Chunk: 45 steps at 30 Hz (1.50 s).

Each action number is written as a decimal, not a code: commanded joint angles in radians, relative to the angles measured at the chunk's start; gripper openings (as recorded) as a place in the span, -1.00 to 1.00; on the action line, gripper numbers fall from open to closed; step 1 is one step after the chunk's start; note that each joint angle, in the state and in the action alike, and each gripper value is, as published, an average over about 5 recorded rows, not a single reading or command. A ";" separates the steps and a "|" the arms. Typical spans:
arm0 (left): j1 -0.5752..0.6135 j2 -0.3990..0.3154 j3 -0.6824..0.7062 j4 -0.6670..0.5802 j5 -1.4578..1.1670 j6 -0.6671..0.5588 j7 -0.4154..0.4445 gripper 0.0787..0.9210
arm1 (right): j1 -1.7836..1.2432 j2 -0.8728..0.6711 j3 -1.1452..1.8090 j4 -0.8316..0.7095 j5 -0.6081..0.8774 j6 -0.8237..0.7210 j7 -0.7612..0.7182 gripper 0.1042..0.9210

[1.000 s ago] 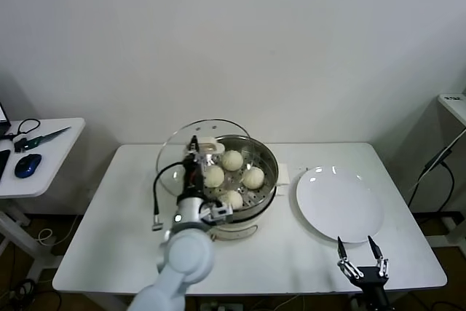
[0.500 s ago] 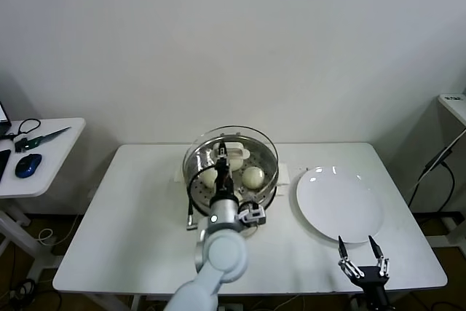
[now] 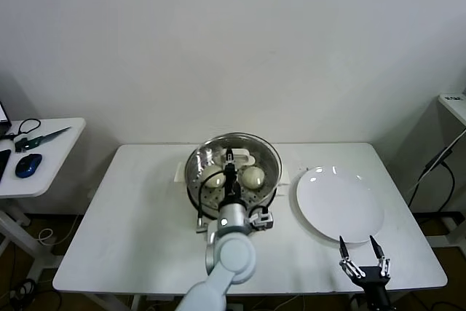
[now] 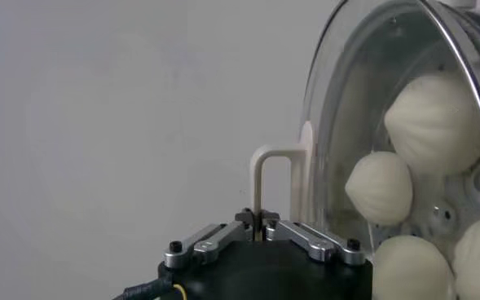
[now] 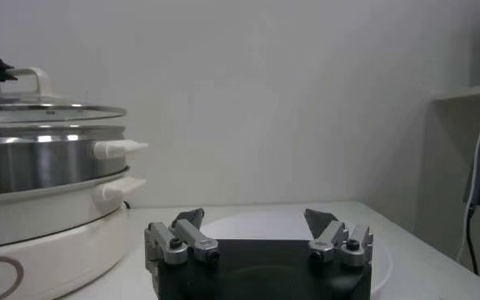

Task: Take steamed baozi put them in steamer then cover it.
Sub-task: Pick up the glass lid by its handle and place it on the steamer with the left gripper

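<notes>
The steamer (image 3: 234,193) stands mid-table, its steel basket (image 5: 36,159) on a cream pot base (image 5: 44,236). The cover (image 3: 233,152), a glass lid, lies level over the basket's rim (image 5: 48,108). My left gripper (image 3: 229,156) is above it, shut on the cover's cream handle (image 4: 266,175), which the fingertips (image 4: 258,220) pinch. Through the glass I see steamed baozi (image 3: 212,176) (image 4: 378,187) lying inside the basket. My right gripper (image 3: 365,261) hangs open and empty at the table's front right edge (image 5: 256,220).
A large white plate (image 3: 339,203) lies to the right of the steamer, just behind the right gripper. A small side table (image 3: 33,158) with a blue mouse and cables stands at the far left. A shelf (image 3: 453,100) and a hanging cable are at the far right.
My left gripper has carried the cover from a tilted position at the steamer's left rim to the right, and it now sits level over the basket. The right arm has not moved.
</notes>
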 commanded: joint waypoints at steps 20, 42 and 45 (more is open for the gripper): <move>-0.004 -0.004 -0.015 0.053 0.002 0.006 -0.007 -0.87 | -0.008 0.008 0.002 0.018 -0.004 0.004 -0.006 0.76; 0.094 0.139 0.017 -0.279 -0.199 -0.003 0.058 -0.06 | -0.016 0.009 -0.007 0.040 0.002 -0.050 0.048 0.76; 0.143 0.162 -0.011 -0.345 -0.337 -0.037 -0.030 0.15 | -0.018 0.003 -0.013 0.039 -0.001 -0.045 0.064 0.76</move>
